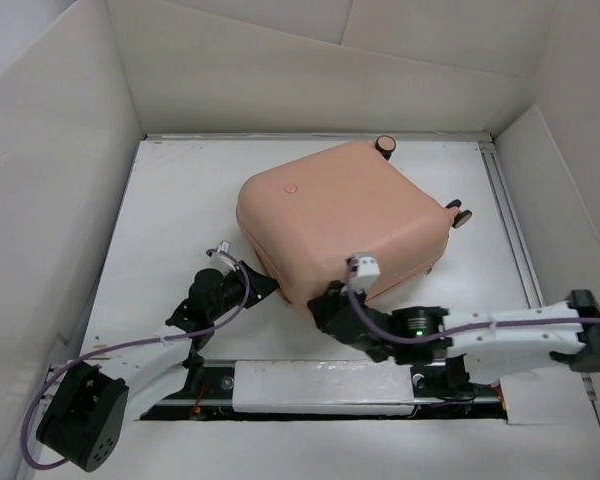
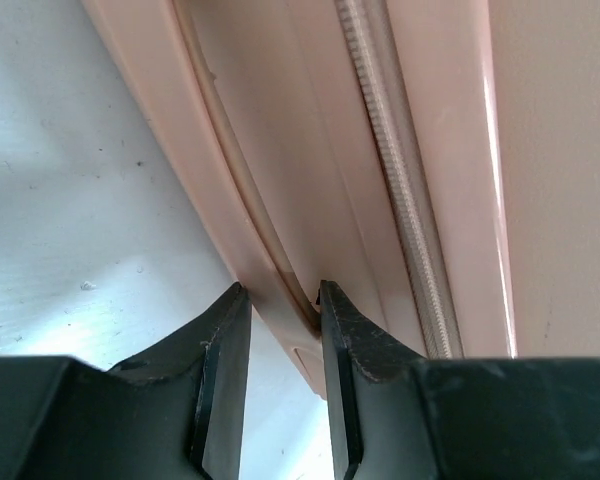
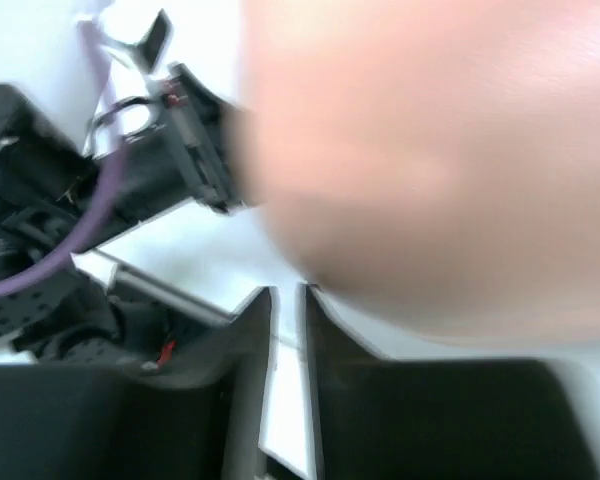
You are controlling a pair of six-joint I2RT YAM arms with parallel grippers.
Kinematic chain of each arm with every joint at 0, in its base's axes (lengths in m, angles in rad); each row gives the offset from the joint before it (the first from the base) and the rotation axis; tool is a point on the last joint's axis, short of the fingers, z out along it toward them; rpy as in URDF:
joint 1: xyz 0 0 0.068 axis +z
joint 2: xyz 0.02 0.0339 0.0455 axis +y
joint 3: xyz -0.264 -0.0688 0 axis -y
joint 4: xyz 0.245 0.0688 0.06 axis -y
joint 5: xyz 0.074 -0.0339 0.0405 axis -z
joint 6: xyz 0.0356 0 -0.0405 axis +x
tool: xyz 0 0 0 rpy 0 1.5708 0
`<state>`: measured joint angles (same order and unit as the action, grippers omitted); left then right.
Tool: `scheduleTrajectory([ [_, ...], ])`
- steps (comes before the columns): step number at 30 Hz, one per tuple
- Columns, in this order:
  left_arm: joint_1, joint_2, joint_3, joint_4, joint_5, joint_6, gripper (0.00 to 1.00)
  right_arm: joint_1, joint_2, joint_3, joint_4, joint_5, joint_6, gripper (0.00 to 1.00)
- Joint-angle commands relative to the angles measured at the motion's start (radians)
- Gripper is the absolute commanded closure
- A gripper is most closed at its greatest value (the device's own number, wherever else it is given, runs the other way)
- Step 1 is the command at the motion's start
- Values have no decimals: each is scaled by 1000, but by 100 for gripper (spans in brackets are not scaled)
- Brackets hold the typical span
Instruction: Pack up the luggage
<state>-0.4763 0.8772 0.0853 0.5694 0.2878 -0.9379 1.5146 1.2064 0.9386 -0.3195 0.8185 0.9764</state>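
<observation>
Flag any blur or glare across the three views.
Top external: sharp except for the blurred right arm, evenly lit, soft shadow under the suitcase. Left wrist: crisp, with a glare streak right of the zipper. Right wrist: blurred overall, the suitcase just a pink smear.

Bright, even overhead light; soft shadows. Right wrist view blurred; luggage [image 3: 430, 150] out of focus there.

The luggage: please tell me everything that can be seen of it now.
The luggage is a peach-pink hard-shell suitcase with rounded corners, smooth and plastic-looking. It lies closed and flat on the white table, turned askew. A small round emblem sits on top, and two dark wheels show at its far right end. A zipper runs along the side seam. The left gripper pinches its lower rim. The right gripper is close beside it, contact unclear.
</observation>
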Motion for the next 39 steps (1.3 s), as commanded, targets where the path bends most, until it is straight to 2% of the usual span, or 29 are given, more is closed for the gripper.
scheduleTrajectory([
  [1,4,-18,109,20,16,103,100,-48,-191,-162,-341,111,332,85],
  [2,17,-18,110,-2,-1,114,100,-57,-244,-203,-364,120,397,88],
  [3,30,-18,120,-26,-1,114,95,-95,-293,-242,-380,120,419,91],
  [4,54,-38,120,-26,-1,114,79,-131,-341,-314,-380,108,420,96],
  [5,54,-47,120,-42,-15,123,70,-167,-432,-345,-380,108,420,97],
  [7,54,-66,134,-100,-64,137,55,-276,-517,-420,-401,84,429,100],
  [10,54,-95,155,-175,-134,172,47,-413,-662,-460,-421,84,395,100],
  [12,54,-95,171,-200,-168,186,46,-485,-717,-480,-331,58,297,100],
  [13,54,-95,186,-212,-189,195,44,-563,-717,-480,-316,44,241,100],
  [16,54,-32,221,-212,-225,218,43,-687,-659,-471,-196,-42,77,100],
  [17,54,-8,253,-236,-236,218,43,-779,-630,-471,-155,-106,30,100],
  [20,64,94,310,-236,-257,229,49,-963,-486,-446,-18,-231,-118,100],
  [24,74,192,336,-186,-225,238,56,-1112,-363,-437,152,-433,-254,100],
  [28,84,288,347,-100,-176,238,85,-1185,-297,-437,275,-542,-335,100],
  [29,84,317,337,-76,-161,238,100,-1199,-265,-425,308,-565,-350,100],
  [34,70,329,227,98,-40,200,100,-1284,-127,-370,463,-740,-464,100],
  [37,12,286,176,118,-49,170,100,-1306,28,-240,530,-915,-517,100],
  [39,-1,251,122,155,-23,148,100,-1317,118,-86,530,-1019,-528,100],
])
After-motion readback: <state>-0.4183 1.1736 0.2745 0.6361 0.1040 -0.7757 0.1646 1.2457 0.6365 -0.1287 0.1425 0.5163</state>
